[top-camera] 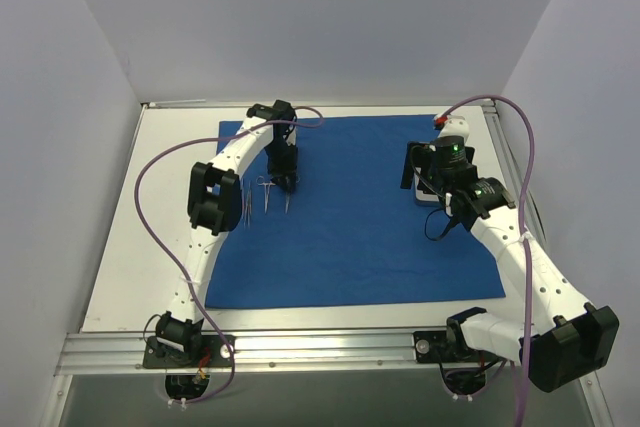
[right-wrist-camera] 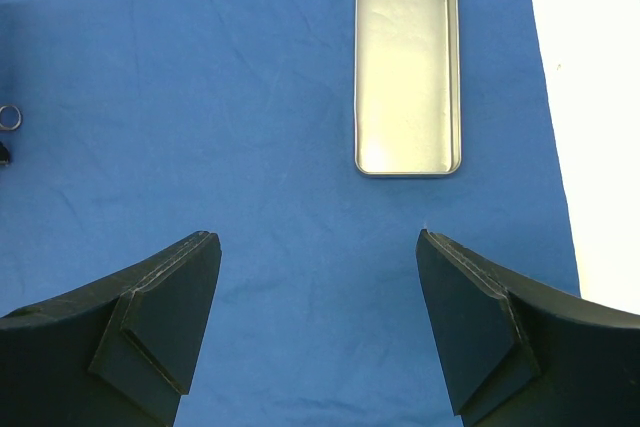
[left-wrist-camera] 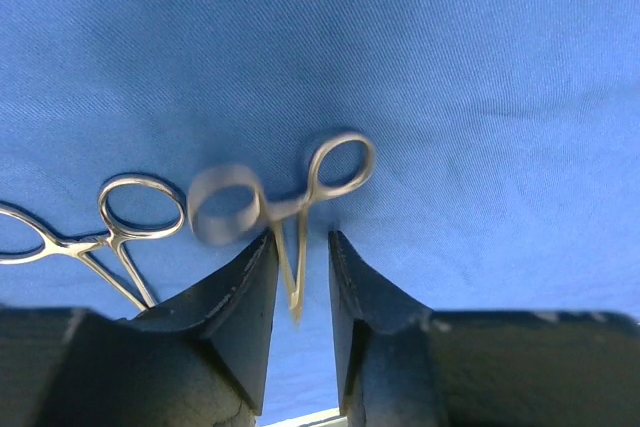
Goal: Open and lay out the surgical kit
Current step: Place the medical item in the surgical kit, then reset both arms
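Note:
The royal-blue cloth [top-camera: 370, 227] lies spread flat as a large sheet on the table. Thin silver instruments [top-camera: 266, 197] lie in a row on its left part. My left gripper [top-camera: 288, 183] hangs just above them. In the left wrist view its jaws [left-wrist-camera: 302, 247] stand a little apart around the shaft of ring-handled forceps [left-wrist-camera: 340, 165], which look blurred and do not seem clamped. A second pair of forceps [left-wrist-camera: 112, 237] lies to the left. My right gripper [right-wrist-camera: 318, 247] is wide open and empty over bare cloth.
An empty rectangular metal tray [right-wrist-camera: 408, 169] sits on the cloth ahead of the right gripper, near the cloth's right edge; in the top view it [top-camera: 424, 194] is partly hidden under that gripper. White tabletop [top-camera: 150, 237] borders the cloth. Grey walls stand on both sides.

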Robot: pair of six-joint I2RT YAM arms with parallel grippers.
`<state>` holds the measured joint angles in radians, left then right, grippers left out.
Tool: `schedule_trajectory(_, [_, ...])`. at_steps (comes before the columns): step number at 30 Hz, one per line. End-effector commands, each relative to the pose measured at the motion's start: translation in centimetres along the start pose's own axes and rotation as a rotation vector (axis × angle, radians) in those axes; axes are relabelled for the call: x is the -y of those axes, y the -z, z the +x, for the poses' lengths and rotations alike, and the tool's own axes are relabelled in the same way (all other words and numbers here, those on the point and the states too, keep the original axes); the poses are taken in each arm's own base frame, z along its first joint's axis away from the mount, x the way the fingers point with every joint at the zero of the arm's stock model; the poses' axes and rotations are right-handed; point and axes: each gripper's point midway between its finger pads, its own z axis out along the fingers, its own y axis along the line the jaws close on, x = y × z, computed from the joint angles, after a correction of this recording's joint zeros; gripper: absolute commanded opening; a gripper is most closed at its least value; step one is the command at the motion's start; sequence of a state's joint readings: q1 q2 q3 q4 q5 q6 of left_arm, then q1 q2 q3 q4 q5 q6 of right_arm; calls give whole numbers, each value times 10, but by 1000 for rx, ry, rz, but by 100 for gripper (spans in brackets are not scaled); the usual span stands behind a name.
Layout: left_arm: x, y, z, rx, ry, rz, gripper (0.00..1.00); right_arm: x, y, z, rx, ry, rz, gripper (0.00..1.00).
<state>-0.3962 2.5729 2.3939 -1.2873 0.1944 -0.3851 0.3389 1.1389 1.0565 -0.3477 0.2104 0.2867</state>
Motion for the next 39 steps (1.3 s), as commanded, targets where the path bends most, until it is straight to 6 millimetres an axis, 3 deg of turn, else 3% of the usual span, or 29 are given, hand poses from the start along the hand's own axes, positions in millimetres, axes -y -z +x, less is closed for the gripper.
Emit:
schedule_trajectory(1, [-4,4,-6,22,7,0,36,2,-3,-6,20,-2,8,81])
schedule_trajectory(13, [-4,8,-4,24,15,7,43,1,-4,-6,13,-8,5,81])
schedule_trajectory(19, [0,30,-7,71,33,32,48,0,-6,-10,16,-13,2,82])
schedule_trajectory(23, [10,69,-14,162,27,58,54,-1,-8,-13,14,-18,-3,86])
schedule_trajectory(25, [12,84,-17,204,31,61,56,-5,-10,-11,-2,-18,-16,99])
schedule_trajectory(28, [17,120,-20,293,23,81,65,-10,-13,-8,-26,-30,-32,100])
schedule_trajectory(29, [18,135,-16,323,18,87,95,-10,-13,-6,-33,-32,-33,100])
schedule_trajectory(31, [19,149,-15,360,11,98,94,-14,-15,1,-52,-40,-57,100])
schedule_trajectory(32, [21,166,-11,396,3,113,94,-15,-16,4,-61,-44,-63,100])
schedule_trajectory(34, [23,174,-7,424,-10,134,94,-20,-20,10,-74,-59,-85,100])
schedule_trajectory(35, [26,192,0,461,-21,162,94,-21,-23,18,-96,-67,-87,100])
schedule_trajectory(36, [23,186,9,441,-19,169,94,-21,-29,26,-127,-73,-78,100])
schedule_trajectory(39, [33,209,21,515,-47,254,94,-22,-39,50,-205,-115,-61,100])
